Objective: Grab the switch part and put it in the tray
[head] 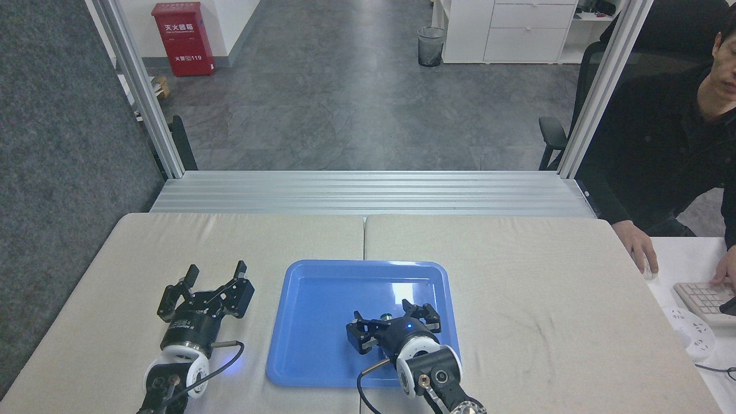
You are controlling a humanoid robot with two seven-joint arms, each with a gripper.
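My right claw point(386, 323) is down low over the blue tray point(322, 299), in its near right part; the fingers look spread wider than the switch part point(387, 315), though whether they grip it I cannot tell — only its dark cylindrical tip peeks out between them, the rest hidden behind the claw body; my left claw point(214, 273) is held above the beige worktop point(517, 270) left of the tray, fingers wide apart and holding nothing; a person point(667, 132) sits at the far right, hands at a keyboard point(704, 299)
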